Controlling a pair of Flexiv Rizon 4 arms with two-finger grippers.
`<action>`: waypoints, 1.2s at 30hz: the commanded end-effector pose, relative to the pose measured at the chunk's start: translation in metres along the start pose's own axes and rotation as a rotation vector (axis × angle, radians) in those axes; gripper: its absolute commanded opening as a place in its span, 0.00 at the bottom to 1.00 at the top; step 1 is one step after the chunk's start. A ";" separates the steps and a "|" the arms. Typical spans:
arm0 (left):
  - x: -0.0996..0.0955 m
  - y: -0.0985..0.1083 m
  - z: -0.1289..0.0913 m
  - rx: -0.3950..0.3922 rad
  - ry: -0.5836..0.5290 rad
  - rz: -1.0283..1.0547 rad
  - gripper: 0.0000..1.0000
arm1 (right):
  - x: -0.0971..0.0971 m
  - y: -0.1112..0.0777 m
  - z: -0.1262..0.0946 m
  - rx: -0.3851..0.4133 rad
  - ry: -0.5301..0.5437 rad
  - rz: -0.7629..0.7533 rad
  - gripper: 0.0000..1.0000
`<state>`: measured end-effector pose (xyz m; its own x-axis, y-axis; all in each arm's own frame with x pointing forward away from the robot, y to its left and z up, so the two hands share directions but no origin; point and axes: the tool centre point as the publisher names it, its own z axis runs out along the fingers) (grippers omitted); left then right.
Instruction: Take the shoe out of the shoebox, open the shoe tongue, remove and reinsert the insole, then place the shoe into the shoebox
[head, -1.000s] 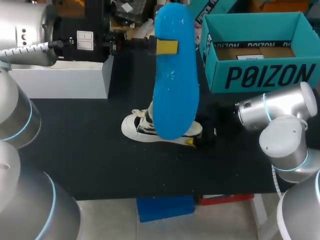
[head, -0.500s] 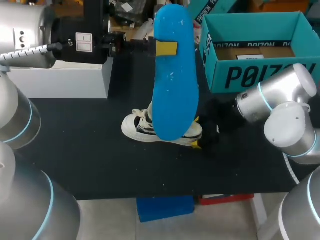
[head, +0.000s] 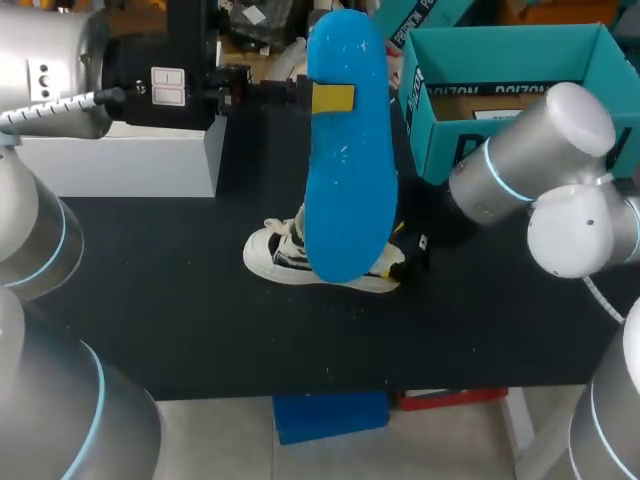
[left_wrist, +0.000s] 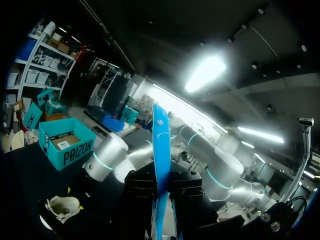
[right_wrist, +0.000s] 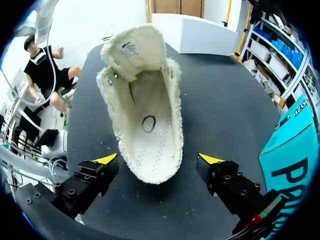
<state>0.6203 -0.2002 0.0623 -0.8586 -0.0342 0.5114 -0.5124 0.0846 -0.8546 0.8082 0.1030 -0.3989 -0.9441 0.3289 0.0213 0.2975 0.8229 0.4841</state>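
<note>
A blue insole (head: 345, 150) stands on edge high above the table, with my left gripper (head: 333, 97) shut on it. In the left wrist view the insole (left_wrist: 161, 150) rises straight up from between the gripper's (left_wrist: 161, 184) black fingers. The white shoe (head: 300, 260) lies on the black table (head: 180, 300) beneath it. My right gripper (head: 405, 255) is open at the shoe's heel. In the right wrist view the shoe (right_wrist: 142, 110) gapes with its tongue (right_wrist: 132, 50) folded back, and the heel sits between the right gripper's (right_wrist: 158, 160) spread yellow tips without being touched. The teal shoebox (head: 510, 90) stands open at the back right.
A white box (head: 120, 160) stands at the table's back left. The shoebox (right_wrist: 295, 155) is close beside my right gripper. My right arm's elbow (head: 520, 160) hangs in front of the shoebox.
My right arm's elbow has swung up and back across the shoebox front, and its gripper has edged in toward the shoe's heel. The left arm and insole have held still.
</note>
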 end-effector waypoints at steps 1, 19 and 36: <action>0.000 -0.001 0.001 -0.004 -0.003 -0.002 0.00 | 0.005 0.007 -0.006 0.323 -0.032 0.001 1.00; 0.000 -0.001 0.001 -0.004 -0.003 -0.002 0.00 | 0.000 0.022 -0.001 0.483 -0.014 -0.094 1.00; 0.000 -0.001 0.001 -0.004 -0.003 -0.002 0.00 | 0.008 0.022 0.015 0.546 0.013 -0.144 1.00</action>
<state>0.6200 -0.1997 0.0622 -0.8589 -0.0334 0.5110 -0.5119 0.0842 -0.8549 0.8099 0.1269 -0.3994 -0.9817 0.1904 0.0035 0.1904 0.9816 0.0102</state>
